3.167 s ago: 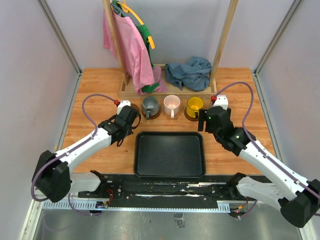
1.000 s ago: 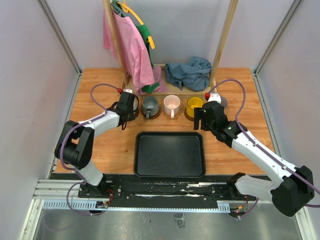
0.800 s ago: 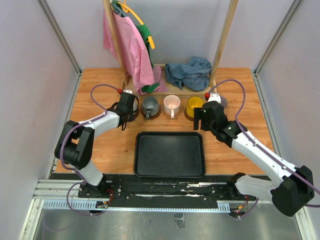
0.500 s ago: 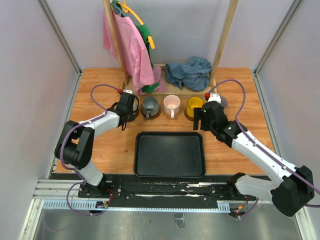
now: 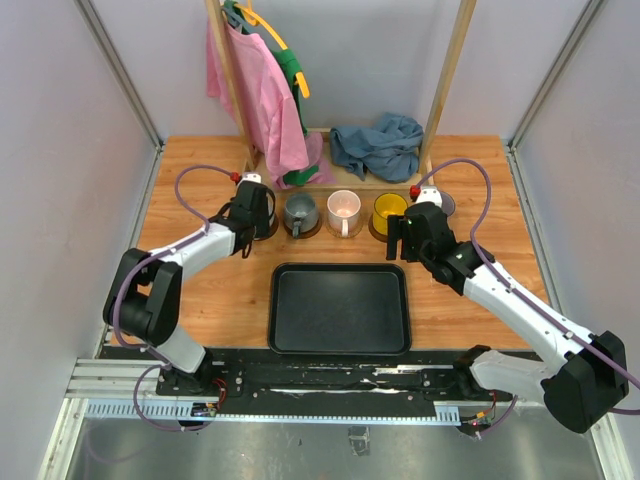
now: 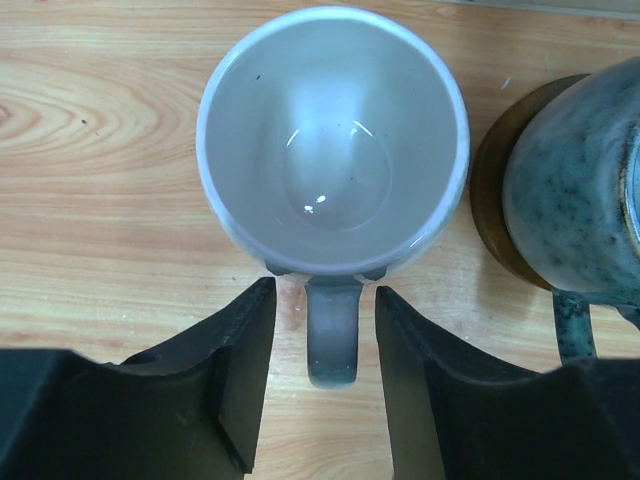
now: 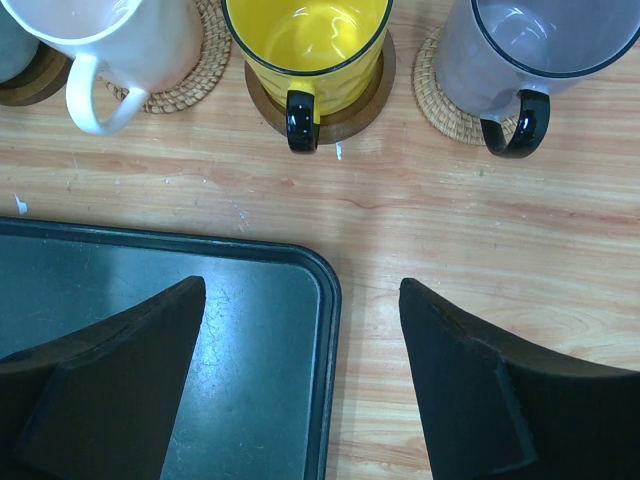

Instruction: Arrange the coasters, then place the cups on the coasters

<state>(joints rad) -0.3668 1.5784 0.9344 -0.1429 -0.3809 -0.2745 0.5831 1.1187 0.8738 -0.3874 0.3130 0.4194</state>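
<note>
Right now the left gripper [image 6: 322, 290] is standing released: its two dark fingers [image 6: 245, 370] are flanking the handle of the white mug [image 6: 332, 140], one on each side, with a sliver of wood showing between each finger and the handle, so nothing is being grasped. The white mug is sitting upright on the wooden table [image 5: 200, 300] at the left end of the row of cups; whether a coaster is lying beneath it I cannot tell, since the mug is hiding that spot. Just to its right the dark grey mug [image 6: 570, 190] is resting on a dark brown coaster [image 6: 492, 200], close to the white mug but apart from it.

Meanwhile the right gripper [image 7: 300, 290] is hanging spread wide and holding nothing, its fingers [image 7: 120, 370] hovering over the far right corner of the black tray [image 7: 170, 340] and the bare wood beside it. Beyond them the yellow mug [image 7: 305, 35] is standing on another dark brown coaster [image 7: 345, 115], the lavender-grey mug [image 7: 535, 50] is sitting on a tan woven coaster [image 7: 430, 85], and the pale pink mug [image 5: 343, 207] is sitting on a second woven coaster [image 7: 205, 65]. All handles are pointing toward the arms.
</note>
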